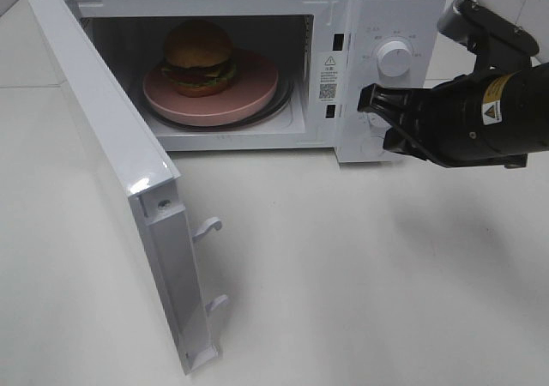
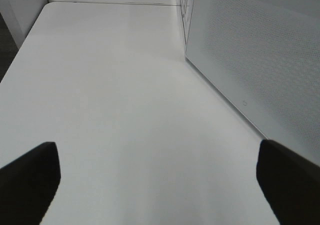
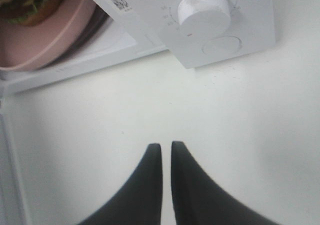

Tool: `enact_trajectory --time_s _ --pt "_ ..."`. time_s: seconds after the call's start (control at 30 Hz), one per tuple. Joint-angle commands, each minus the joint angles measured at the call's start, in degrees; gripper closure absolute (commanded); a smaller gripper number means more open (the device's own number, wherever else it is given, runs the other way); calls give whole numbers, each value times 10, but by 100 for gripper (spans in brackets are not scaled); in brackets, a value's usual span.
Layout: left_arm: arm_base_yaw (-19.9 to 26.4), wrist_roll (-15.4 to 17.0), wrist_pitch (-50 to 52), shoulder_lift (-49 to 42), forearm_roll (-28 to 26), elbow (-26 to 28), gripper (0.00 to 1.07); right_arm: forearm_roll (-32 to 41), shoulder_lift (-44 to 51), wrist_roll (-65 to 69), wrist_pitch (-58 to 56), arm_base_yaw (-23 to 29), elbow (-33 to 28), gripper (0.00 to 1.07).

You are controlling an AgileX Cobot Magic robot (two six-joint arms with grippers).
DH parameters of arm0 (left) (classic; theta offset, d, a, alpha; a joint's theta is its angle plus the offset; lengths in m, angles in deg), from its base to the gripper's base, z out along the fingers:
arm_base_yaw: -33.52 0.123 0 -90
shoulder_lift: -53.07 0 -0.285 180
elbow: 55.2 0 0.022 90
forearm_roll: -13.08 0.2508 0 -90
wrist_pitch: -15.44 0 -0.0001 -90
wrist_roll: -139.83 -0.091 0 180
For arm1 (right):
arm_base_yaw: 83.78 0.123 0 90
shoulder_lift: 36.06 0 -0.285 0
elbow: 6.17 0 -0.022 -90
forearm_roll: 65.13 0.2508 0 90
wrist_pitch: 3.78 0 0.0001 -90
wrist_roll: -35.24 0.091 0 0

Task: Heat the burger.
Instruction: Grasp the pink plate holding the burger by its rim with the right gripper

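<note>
The mouth of the white box-shaped microwave oven (image 1: 390, 17) gapes unblocked, though a round pink plate (image 1: 257, 90) bearing the glossy golden-brown burger (image 1: 199, 51) fills most of its floor. The oven's white swung-out door (image 1: 111, 146) walls off its left side. The white tabletop (image 1: 360, 283) before the oven gives passage.

At the right of the exterior frame, the right arm (image 1: 480, 120) is a rounded, matte black housing carrying a small white label (image 1: 491, 110) with a yellow warning triangle. A dark grey angular block (image 1: 480, 27) sits above it. The right gripper (image 1: 367, 103) is black and angular, and its fingers (image 3: 195, 190) end in blunt, blocky tips. Of the left gripper (image 2: 157, 155), only two blunt black fingertips (image 2: 30, 180) show.
</note>
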Motion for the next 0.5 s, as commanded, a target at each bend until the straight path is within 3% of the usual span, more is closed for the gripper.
enact_trajectory --time_s 0.03,0.23,0.5 --pt "2 1 7 -7 -2 -1 7 26 14 -98 -66 -1 14 103" --pt "2 1 7 -7 -2 -1 7 92 17 -303 -198 -1 57 102" --pt "2 1 7 -7 -2 -1 7 99 17 -464 -241 -1 96 100"
